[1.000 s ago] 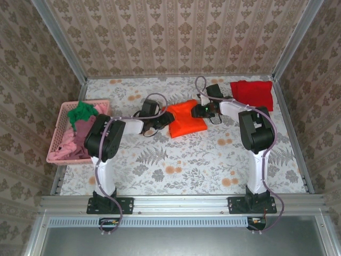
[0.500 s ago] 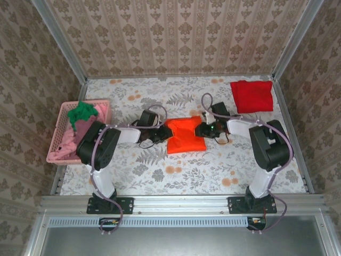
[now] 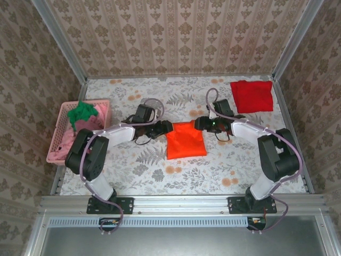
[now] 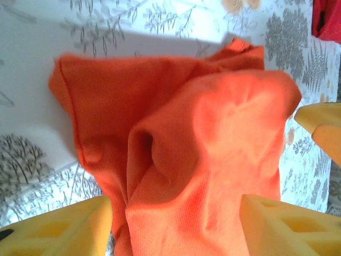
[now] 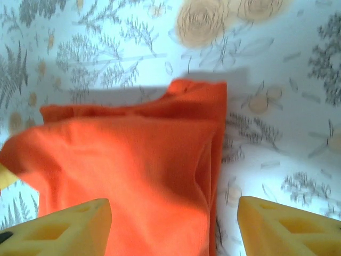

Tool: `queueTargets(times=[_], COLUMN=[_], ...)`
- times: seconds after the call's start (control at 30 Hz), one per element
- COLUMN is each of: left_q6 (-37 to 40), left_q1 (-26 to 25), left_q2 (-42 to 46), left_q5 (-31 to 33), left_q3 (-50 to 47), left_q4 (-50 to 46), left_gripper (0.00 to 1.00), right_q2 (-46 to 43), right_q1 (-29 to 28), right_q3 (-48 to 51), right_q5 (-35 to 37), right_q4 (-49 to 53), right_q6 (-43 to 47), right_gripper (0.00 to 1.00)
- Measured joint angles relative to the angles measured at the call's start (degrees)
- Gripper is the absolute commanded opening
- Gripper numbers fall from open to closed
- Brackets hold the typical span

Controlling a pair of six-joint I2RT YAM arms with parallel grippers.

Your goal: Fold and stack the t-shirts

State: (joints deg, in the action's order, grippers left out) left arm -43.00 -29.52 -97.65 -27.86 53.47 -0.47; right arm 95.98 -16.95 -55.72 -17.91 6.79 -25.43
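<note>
Table (image 3: 133, 176) with the floral cover is carrying everything. Both arms are reaching in toward the middle from either side.

Pink basket (image 3: 57, 120) is sitting at the left edge, holding a green shirt (image 3: 82, 112) on top, with a mauve shirt (image 3: 84, 133) and a pink shirt (image 3: 66, 146) bunched under it.

Orange shirt (image 3: 185, 140) is lying folded mid-table, roughly square, between the two grippers. Its far edge is looking lumpy and creased in the left wrist view.

Red shirt (image 3: 252, 96) is lying folded at the far right corner, well apart from the orange one.

Left gripper (image 3: 164, 128) is sitting at the orange shirt's far left corner. Its fingers (image 4: 58, 226) are standing wide apart, with the cloth bulging between them, not pinched.

Right gripper (image 3: 198, 124) is sitting at the far right corner of the same shirt. Its fingers (image 5: 287, 226) are also spread wide, holding nothing, with the cloth lying between them and bare table showing beside the right-hand finger.
</note>
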Motion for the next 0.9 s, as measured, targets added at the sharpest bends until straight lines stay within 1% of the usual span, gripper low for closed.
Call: queueTargets(times=[0.13, 0.2, 0.27, 0.3, 0.33, 0.37, 0.53, 0.73, 0.9], left_q6=[-0.3, -0.3, -0.5, -0.5, -0.6, -0.2, -0.2, -0.2, 0.3], left_q1=[0.2, 0.2, 0.2, 0.2, 0.2, 0.2, 0.2, 0.2, 0.5], left_q2=[-2.7, -3.8, -4.6, -4.9, -5.0, -5.0, -4.2, 0.1, 1.7], left_q5=[-0.5, -0.8, -0.9, -0.9, -1.0, -1.1, -1.3, -0.9, 0.9], left_q3=[1.2, 1.3, 1.4, 1.5, 1.5, 1.6, 1.9, 1.7, 0.5], left_q4=[0.0, 0.0, 0.0, -0.1, -0.1, -0.2, -0.6, -1.1, -1.0], left_gripper=[0.39, 0.30, 0.14, 0.02, 0.00, 0.00, 0.00, 0.00, 0.00], right_q2=[4.1, 5.5, 6.5, 6.8, 6.8, 6.8, 5.0, 0.0, 0.9], right_q1=[0.3, 0.3, 0.3, 0.3, 0.3, 0.3, 0.2, -1.4, -2.1], right_q3=[-1.9, -2.0, -2.0, -2.0, -2.0, -2.0, -1.9, -1.6, -3.0], right_q5=[-0.5, -0.9, -1.6, -2.0, -2.3, -2.7, -4.3, -4.8, -4.7], right_q4=[-1.2, -1.5, -1.8, -2.0, -2.1, -2.4, -2.5, -3.6, -3.8], right_q6=[-0.3, -0.5, -0.3, -0.5, -0.4, -0.7, 0.0, 1.7, 3.1], right_gripper=[0.41, 0.31, 0.15, 0.07, 0.04, 0.00, 0.00, 0.00, 0.00])
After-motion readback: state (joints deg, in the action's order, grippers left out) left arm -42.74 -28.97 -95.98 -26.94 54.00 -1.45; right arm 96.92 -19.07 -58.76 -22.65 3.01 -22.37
